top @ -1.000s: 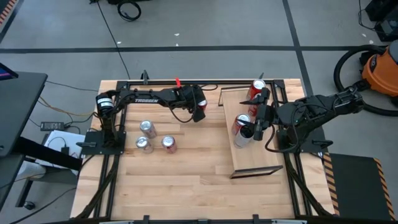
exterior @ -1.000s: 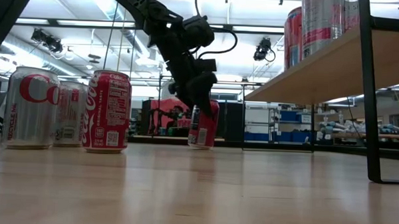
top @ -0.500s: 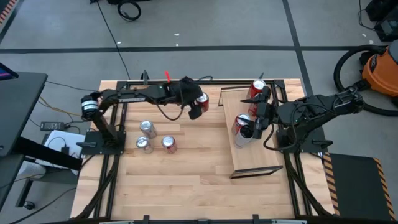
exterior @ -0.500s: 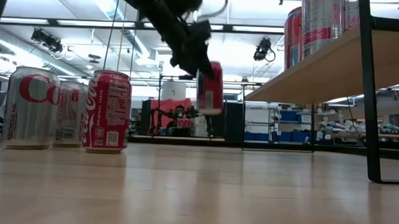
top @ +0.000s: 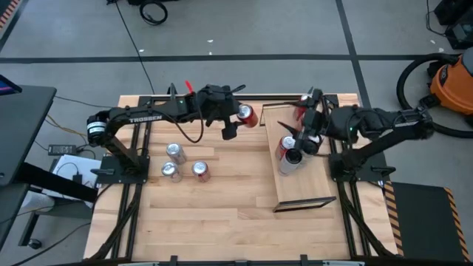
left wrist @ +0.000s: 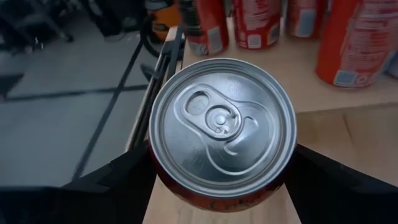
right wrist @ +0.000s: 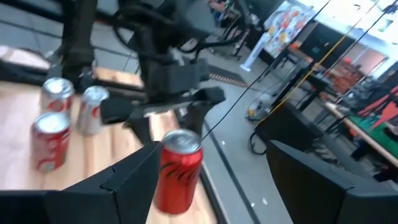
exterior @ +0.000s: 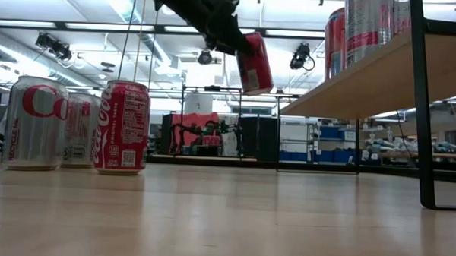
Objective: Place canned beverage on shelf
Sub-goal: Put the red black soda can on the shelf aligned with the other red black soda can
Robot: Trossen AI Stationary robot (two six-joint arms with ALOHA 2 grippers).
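The left pincer [top: 238,118] grips a red can [top: 246,115], tilted and lifted clear of the counter [top: 222,199], just beside the shelf [top: 310,185]. The right pincer [top: 301,140] hangs over the shelf's cans [top: 287,154], jaws apart and empty. Three more cans [top: 177,164] stand on the counter to the left.

"TROSSEN" on the left arm [top: 144,118]; the red can [exterior: 122,127] probably reads Coca-Cola.
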